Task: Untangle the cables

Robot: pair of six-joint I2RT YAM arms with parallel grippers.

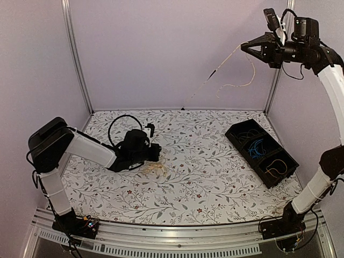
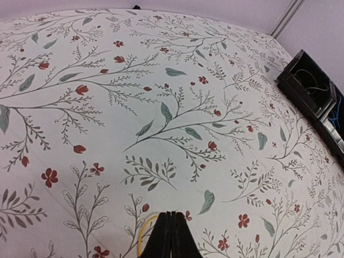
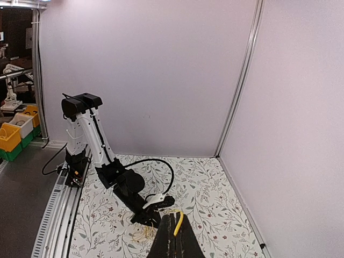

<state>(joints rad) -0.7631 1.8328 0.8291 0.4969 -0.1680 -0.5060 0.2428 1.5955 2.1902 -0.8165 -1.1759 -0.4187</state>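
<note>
- Top external: right hand (image 1: 245, 48) is raised high over the far right of the bench (image 1: 204, 161), clenched on one pale lifted cable (image 1: 214, 73). It is probably held up there to draw that strand clear of the pile.
- The lifted cable runs from the right hand down and left toward the far edge of the bench, with a loose loop hanging beside it. I cannot tell whether its low end touches down.
- Left hand (image 1: 155, 156) sits low at centre-left, right at the tangle of cables (image 1: 156, 170) on the bench. This is likely an anchor so the pull does not drag the whole pile.
- Left wrist: the fingers (image 2: 164, 239) are pressed together, with a yellow loop (image 2: 141, 236) just left of the tips. I cannot tell whether a strand is pinched or only lying beside them.
- Right wrist: the fingers (image 3: 164, 242) are closed, and the yellow strand comes out from between them. The tangle lies far below, by the left hand.
- Tray (image 1: 242, 155) on the right holds blue and yellow cables in its compartments, well apart from both hands. It is probably where freed strands go.
</note>
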